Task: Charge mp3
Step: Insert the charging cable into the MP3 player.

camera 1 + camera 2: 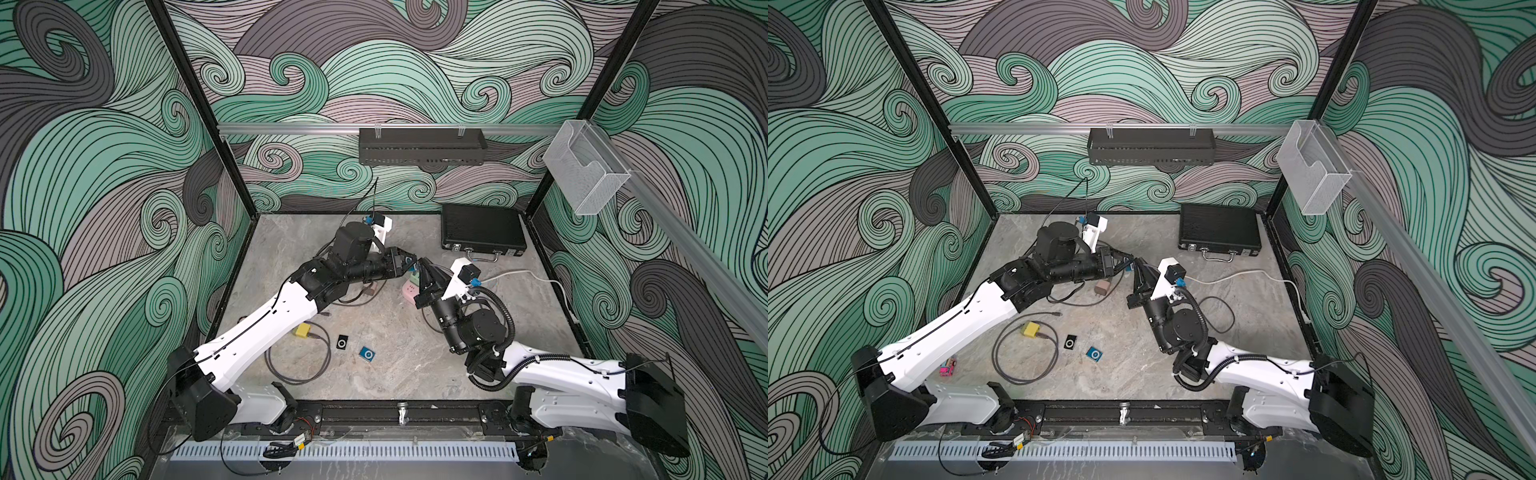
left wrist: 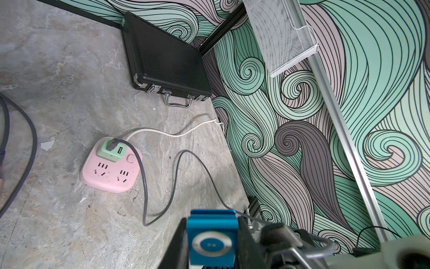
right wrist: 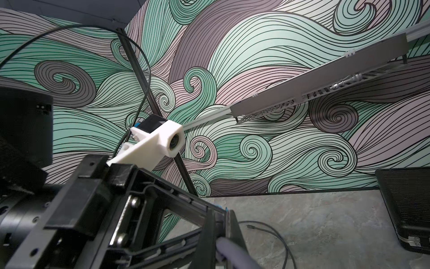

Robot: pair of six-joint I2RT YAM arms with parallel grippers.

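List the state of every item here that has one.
Left pincer, shut on blue mp3 player.
Right pincer, shut on grey cable.
Green adapter, plugged into pink power strip.
Black case, closed.
Black mp3 player, loose on table.
Second blue mp3 player, loose on table.
Yellow adapter, unplugged.

Both arms reach in toward the middle, gripper tips almost touching. The left arm (image 1: 266, 328) is stretched out long, and the left gripper (image 1: 409, 261) is pinched on the mp3 (image 2: 211, 242). The right arm (image 1: 561, 374) is folded back at the elbow, with the right gripper (image 1: 424, 266) clamped tight on a cable (image 3: 230, 251).
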